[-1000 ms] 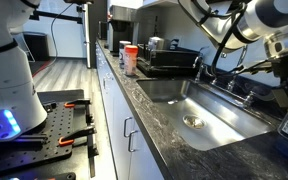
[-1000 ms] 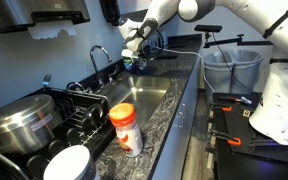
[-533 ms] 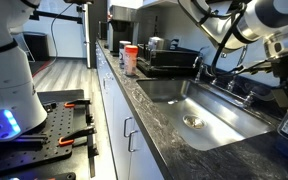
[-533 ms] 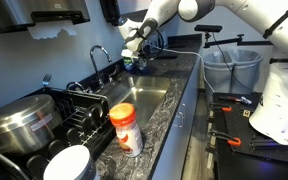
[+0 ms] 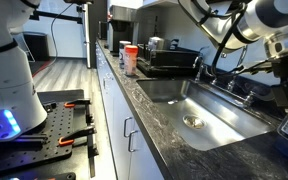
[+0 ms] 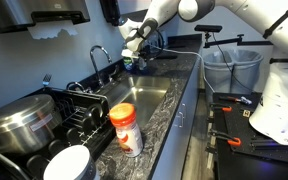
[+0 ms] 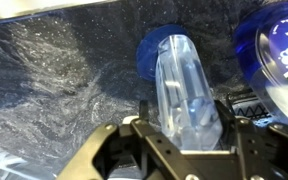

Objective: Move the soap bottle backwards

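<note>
Plastic and see-through, the soap bottle [image 7: 184,80] was being let go from between the fingers of the gripper [image 7: 187,125], by the far back corner of the dark stone bench [image 7: 64,80].

Your soap bottle [image 7: 189,90] is clear, colourless plastic with pale glints, and the round patch [image 7: 149,55] showing past it is mid blue. The gripper [image 7: 184,145] is black with dull grey metal parts. The surface [image 7: 54,70] is dark grey stone, mottled with lighter veins and specks. The container [image 7: 274,45] is deep blue with a green-and-white label. In both exterior views the canister [image 5: 130,58] [image 6: 126,128] is orange and white, and the sink [image 5: 199,105] is brushed silver.
</note>
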You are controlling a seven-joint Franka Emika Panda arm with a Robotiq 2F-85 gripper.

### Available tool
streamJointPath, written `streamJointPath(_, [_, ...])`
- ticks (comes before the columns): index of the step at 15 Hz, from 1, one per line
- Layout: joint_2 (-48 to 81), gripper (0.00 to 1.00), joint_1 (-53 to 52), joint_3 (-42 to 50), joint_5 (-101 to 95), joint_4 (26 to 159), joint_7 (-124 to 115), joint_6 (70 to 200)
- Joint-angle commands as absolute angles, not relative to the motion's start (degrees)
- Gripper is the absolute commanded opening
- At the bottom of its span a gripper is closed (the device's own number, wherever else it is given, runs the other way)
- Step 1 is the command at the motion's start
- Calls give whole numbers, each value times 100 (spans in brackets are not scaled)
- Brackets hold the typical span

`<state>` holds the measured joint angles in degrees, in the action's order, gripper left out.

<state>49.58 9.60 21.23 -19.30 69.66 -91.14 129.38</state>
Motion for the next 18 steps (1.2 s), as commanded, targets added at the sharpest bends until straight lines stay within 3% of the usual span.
streamJointPath(1, [4936, 81, 1005, 2071, -1894, 6864, -8936, 12815])
streamJointPath(5, [4925, 100, 1002, 2072, -1898, 6876, -8936, 12826])
streamJointPath(18, [4825, 100, 854, 1991, -1900, 6972, -8946, 12931])
